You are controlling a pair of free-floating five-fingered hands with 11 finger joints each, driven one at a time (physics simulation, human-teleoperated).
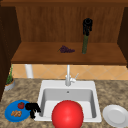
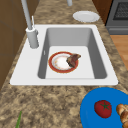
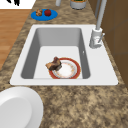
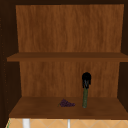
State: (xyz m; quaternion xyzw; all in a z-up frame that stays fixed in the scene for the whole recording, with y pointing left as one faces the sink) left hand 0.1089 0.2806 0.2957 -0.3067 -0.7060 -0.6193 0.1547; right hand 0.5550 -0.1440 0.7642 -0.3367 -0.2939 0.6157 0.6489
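right hand (image 1: 87, 25) up in the wall cabinet, fingers curled round the top of a green bottle (image 1: 85, 45), which stands upright on the lower shelf (image 1: 37, 56). purple grapes (image 1: 66, 49) lie on the same shelf, left of the bottle, apart from it. left hand (image 1: 32, 108) hangs low at the sink (image 1: 42, 86) left edge, fingers curled down, holding nothing, just beside the blue plate (image 1: 10, 113) with a tomato (image 1: 21, 105) on the tabletop
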